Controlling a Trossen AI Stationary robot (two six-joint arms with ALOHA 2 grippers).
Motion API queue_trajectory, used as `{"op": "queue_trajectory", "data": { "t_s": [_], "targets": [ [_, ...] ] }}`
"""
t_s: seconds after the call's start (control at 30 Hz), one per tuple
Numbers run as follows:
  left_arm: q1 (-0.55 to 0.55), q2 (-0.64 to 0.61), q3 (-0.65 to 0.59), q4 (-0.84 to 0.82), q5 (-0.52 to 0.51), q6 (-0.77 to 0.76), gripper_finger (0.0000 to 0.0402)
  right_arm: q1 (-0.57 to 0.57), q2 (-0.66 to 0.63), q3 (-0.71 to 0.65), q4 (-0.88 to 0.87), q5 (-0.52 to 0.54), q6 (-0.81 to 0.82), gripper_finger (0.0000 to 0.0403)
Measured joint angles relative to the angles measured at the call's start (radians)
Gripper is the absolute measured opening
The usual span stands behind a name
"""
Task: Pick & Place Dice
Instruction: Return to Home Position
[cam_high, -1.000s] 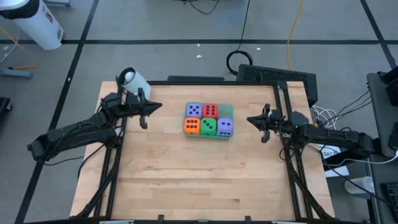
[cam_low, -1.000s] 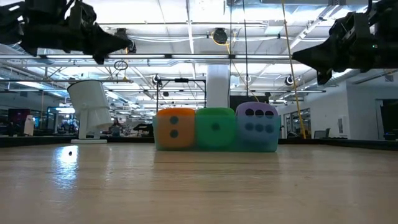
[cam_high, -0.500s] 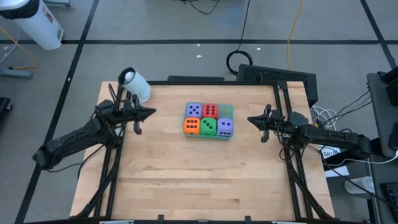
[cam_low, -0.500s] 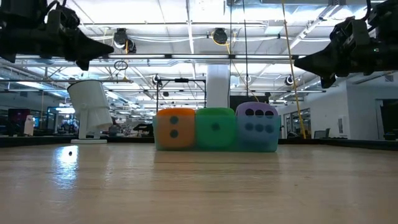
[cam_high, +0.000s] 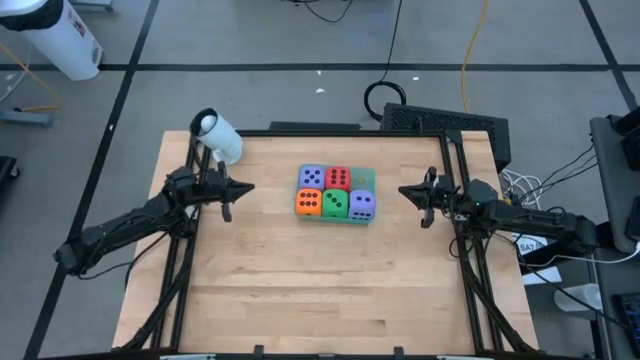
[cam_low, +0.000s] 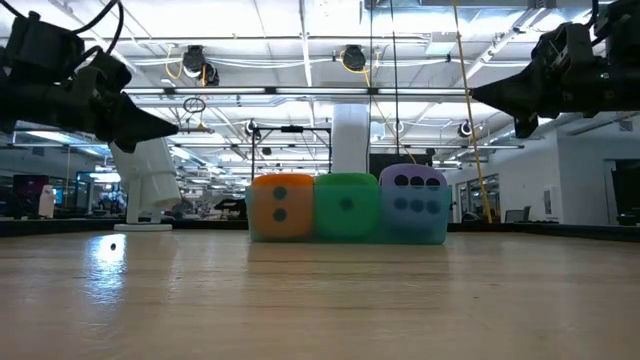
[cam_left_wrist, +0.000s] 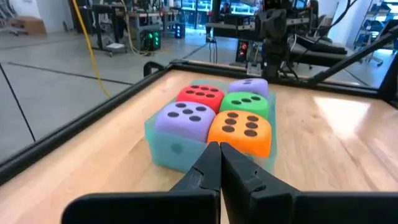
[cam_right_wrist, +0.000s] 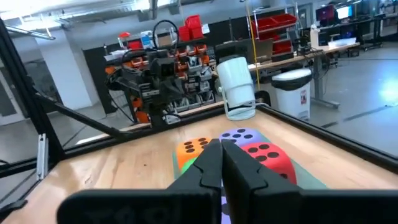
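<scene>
On the table (cam_low: 320, 300), mid-frame in the low view, the orange die (cam_low: 280, 207), green die (cam_low: 346, 206) and lavender die (cam_low: 412, 205) are sitting in a row. Behind them, the red die (cam_high: 338, 178) and second lavender die (cam_high: 312, 178) are sharing the green tray (cam_high: 365, 179). The left claw (cam_high: 248, 187) at centre left and the right claw (cam_high: 403, 190) at centre right are hovering closed and empty.

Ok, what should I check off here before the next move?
1. Sitting in the green tray: red die, green die, orange die, two lavender dice: ok.
2. The left gripper shut and empty: ok.
3. The right gripper shut and empty: ok.
4. Both grippers clear of the tray, one on each side of it: ok.
5. Arms at their home pose: cannot tell.
</scene>
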Motion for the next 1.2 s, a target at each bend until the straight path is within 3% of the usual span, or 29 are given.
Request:
{"op": "queue_trajectory", "data": {
  "t_s": [0.37, 1.2],
  "targets": [
    [-0.009, -0.002, 0.001, -0.009, -0.094, -0.051, 0.0019, 0.002, -0.001, 0.000, 0.005, -0.047, 0.008, 0.0000],
    [-0.009, -0.001, 0.002, -0.010, -0.097, -0.039, 0.0021, 0.002, -0.001, 0.000, 0.005, -0.049, 0.008, 0.0000]
  ]
}}
